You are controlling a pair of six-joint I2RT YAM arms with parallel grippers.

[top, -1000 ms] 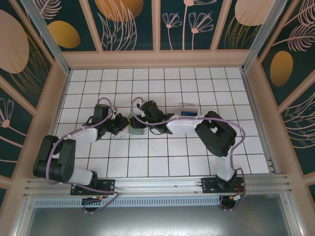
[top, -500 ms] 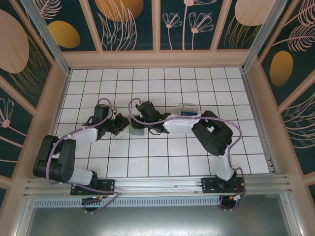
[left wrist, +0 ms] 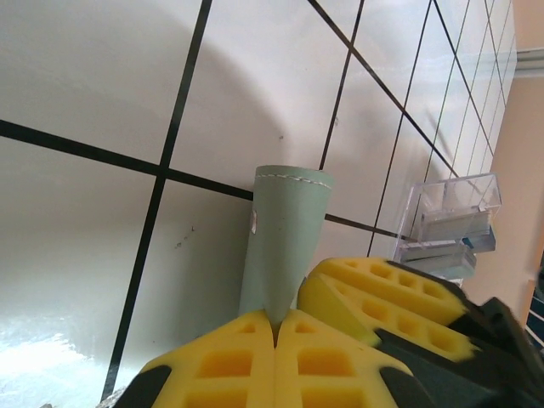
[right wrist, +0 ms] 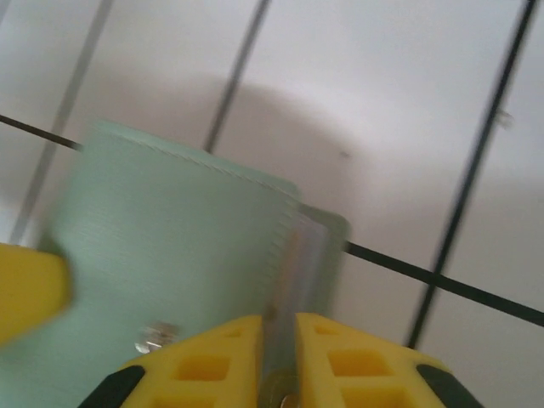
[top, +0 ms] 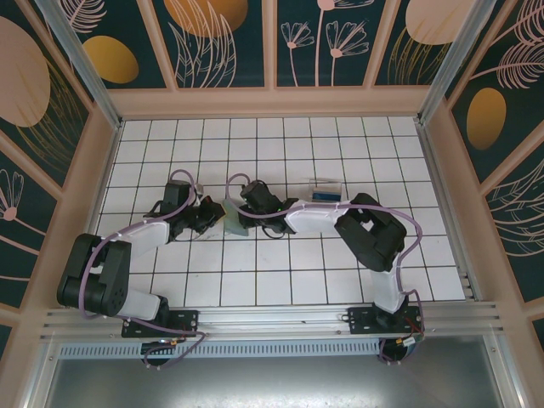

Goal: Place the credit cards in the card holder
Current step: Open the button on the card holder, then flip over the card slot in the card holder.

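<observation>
now the left gripper point(left wrist: 276, 327) is clamped tight on one edge of the green card holder point(left wrist: 285, 229), which stands tilted on the tiled table point(top: 340, 280). the right gripper point(right wrist: 279, 336) has its jaws nearly together, pinching the opposite flap. off to the right, blue credit cards point(top: 327, 196) lie in a clear tray point(left wrist: 442, 191).

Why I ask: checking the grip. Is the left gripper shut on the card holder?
Yes, the left gripper pinches the sage-green card holder by its near edge, jaws closed together.
</observation>
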